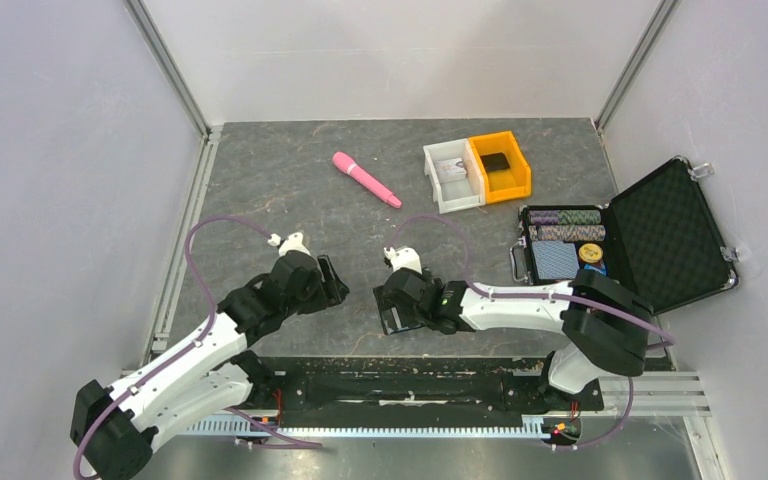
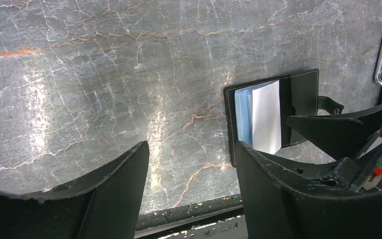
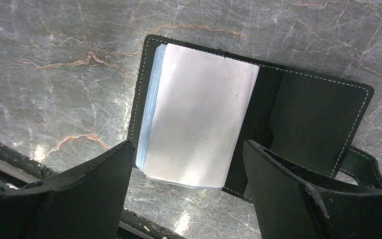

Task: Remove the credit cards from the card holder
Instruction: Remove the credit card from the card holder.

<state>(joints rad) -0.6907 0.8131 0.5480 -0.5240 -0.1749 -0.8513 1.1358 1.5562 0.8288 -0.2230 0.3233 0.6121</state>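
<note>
Right wrist: open card holder (image 3: 313, 119) holds a pale card stack (image 3: 199, 114).

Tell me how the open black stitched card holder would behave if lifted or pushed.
The black stitched card holder lies flat and thin, so it would probably slide, not tip, on the smooth marble-patterned table. Lifted by one panel, it likely flops at the fold. Its glossy pale inner leaves look slippery.
</note>
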